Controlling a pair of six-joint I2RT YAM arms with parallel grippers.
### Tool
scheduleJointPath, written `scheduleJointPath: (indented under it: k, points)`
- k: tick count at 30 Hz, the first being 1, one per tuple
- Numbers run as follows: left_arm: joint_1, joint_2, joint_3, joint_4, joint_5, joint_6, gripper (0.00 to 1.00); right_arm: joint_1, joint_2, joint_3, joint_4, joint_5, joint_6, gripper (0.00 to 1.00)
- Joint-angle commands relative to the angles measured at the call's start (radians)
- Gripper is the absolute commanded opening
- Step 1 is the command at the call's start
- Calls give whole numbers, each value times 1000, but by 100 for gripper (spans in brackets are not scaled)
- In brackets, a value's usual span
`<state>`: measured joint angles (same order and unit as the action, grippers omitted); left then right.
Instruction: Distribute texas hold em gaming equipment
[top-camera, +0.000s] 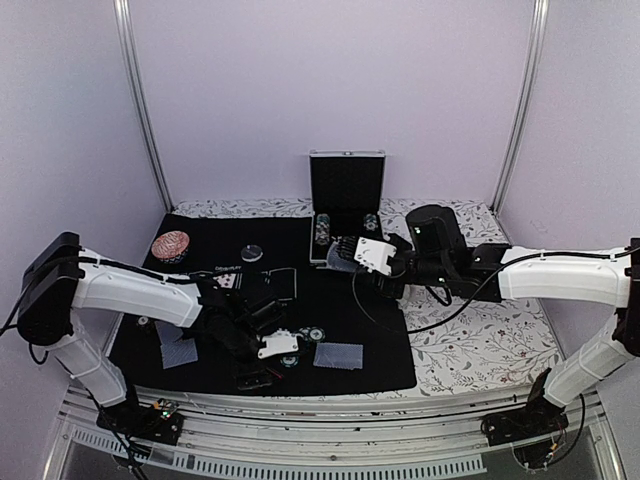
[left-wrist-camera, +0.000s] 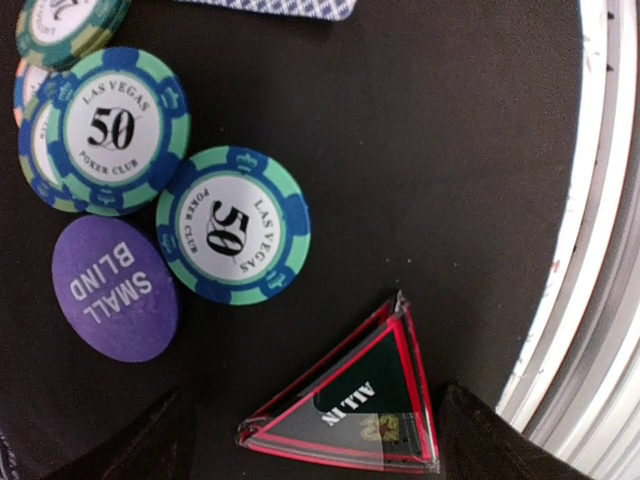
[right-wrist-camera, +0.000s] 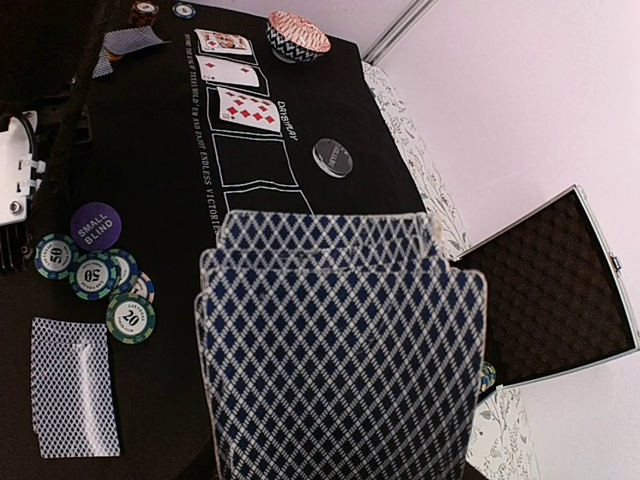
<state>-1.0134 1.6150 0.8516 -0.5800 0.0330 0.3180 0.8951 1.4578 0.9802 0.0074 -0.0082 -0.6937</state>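
- While the left pincer (left-wrist-camera: 315, 400) is spread wide, low over the black mat (left-wrist-camera: 430, 150), a red-edged triangular "ALL IN" marker (left-wrist-camera: 360, 405) is seen lying flat between its fingers, not clamped.
- Just beyond the marker, a purple "SMALL BLIND" button (left-wrist-camera: 115, 290) is laid flat on the mat, near the mat's front edge.
- Two green-and-blue "50" chips (left-wrist-camera: 232, 225) are set beside the button. More chips are partly hidden under the farther one.
- The right pincer (top-camera: 345, 255) is closed on a fanned deck (right-wrist-camera: 340, 340) with blue diamond-patterned backs. The deck is held above the mat, in front of the case (top-camera: 347, 185).
- The case is stood open at the mat's far edge, with its dark lid upright. It rests on the black mat.
- Three face-up cards (right-wrist-camera: 245, 105) are laid in a row inside white boxes printed on the mat.
- A black disc (right-wrist-camera: 332, 157) is placed just beside that row, and a patterned bowl (right-wrist-camera: 297, 35) is set at the row's far end.
- One face-down pair (right-wrist-camera: 72, 385) is laid near the chips and button. A second pair (right-wrist-camera: 130, 45) is laid well apart from it, next to two further chips.
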Motion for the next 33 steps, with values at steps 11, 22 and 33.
scheduleJointPath:
  k: [11,22,33]
  points:
    - [87,-6,51,-105,92,46,94,-10,-21,-4,23,5,11,42]
    - [84,80,85,-142,112,52,87,-10,-34,-14,20,8,13,42]
    - [81,73,91,-185,99,51,81,-10,-31,-8,24,4,14,42]
